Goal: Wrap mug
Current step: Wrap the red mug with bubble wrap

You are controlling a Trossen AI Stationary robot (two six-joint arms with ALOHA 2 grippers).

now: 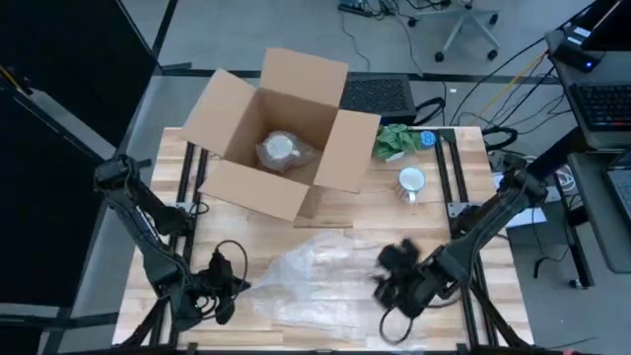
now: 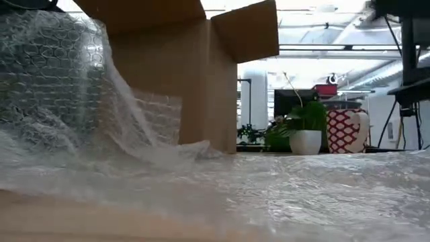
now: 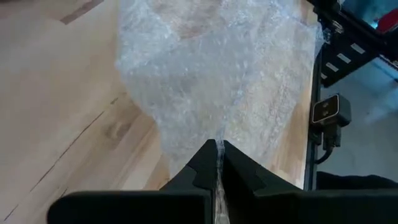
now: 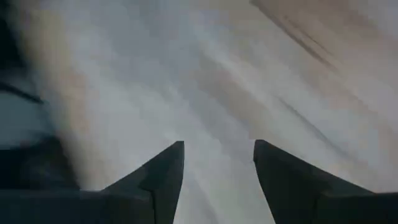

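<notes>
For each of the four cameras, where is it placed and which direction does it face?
High view: above the table, facing down at a slant; shows both arms, the cardboard box, the mug and the bubble wrap.
Low view: at table-top height, facing level across the bubble wrap toward the box and room; parts of the arms show at the top edges.
Left wrist view: on the left arm; the left gripper is shut on the wrap's edge.
Right wrist view: on the right arm; the right gripper is open over a blurred surface.
Shared: high and low views both show box and wrap.
</notes>
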